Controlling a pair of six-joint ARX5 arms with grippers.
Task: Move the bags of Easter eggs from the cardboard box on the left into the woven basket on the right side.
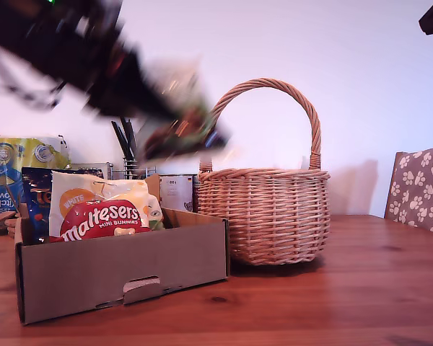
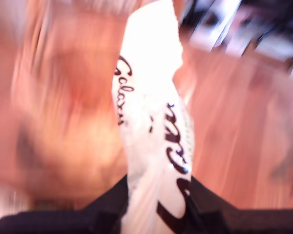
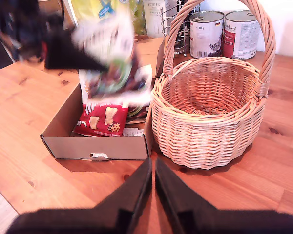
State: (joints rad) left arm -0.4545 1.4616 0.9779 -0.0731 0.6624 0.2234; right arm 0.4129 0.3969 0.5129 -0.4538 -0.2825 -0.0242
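My first gripper is shut on a white-green Galaxy bag. In the exterior view this blurred gripper holds the bag in the air above the cardboard box, close to the woven basket's handle. The box holds a red Maltesers bag, a white-orange bag and a dark blue bag. The woven basket stands right beside the box, with nothing showing inside it. My second gripper hangs shut with nothing in it, above the table in front of both.
A yellow-blue kitchen towel pack stands behind the box at the exterior view's left. Two tins and a wire rack sit behind the basket. A paw-print chair back is at the exterior view's right. The wooden table spreads around.
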